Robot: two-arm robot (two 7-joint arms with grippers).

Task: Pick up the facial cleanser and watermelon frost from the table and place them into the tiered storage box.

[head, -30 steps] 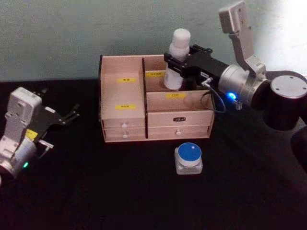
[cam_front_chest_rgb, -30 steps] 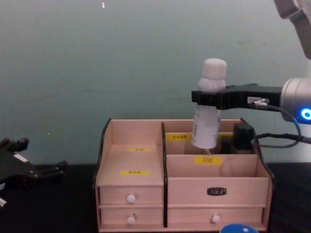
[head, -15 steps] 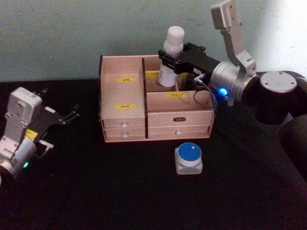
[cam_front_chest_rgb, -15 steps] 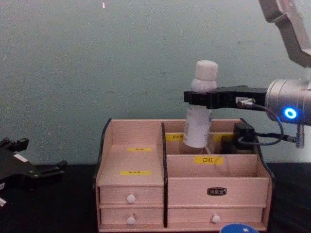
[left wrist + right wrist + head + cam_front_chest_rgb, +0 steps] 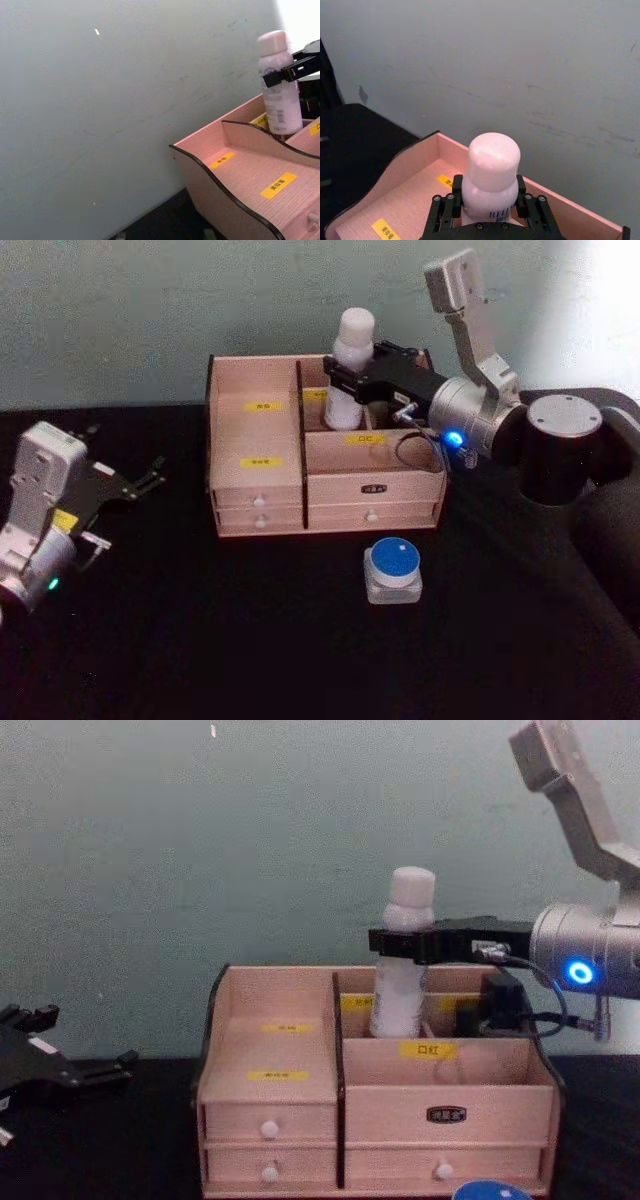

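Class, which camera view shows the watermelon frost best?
The head view: the whole watermelon frost stands on the table before the tiered storage box. The chest view catches just its blue lid at the bottom edge.

A robot lab is suggested by a black-covered table [image 5: 250, 640] against a plain, scuffed grey-green wall [image 5: 120, 310] and a robot arm [image 5: 480, 410] reaching over it.

On the table [image 5: 250, 640], toward its back edge: tiered storage box [image 5: 258, 430]; upright in the box's rear right compartment, at that compartment's left end: facial cleanser [image 5: 354, 335], with right gripper [image 5: 347, 378] round its neck, reaching in from the right; before the box's right half, apart from it: watermelon frost [image 5: 393, 570]; well left of the box: left gripper [image 5: 148, 478].
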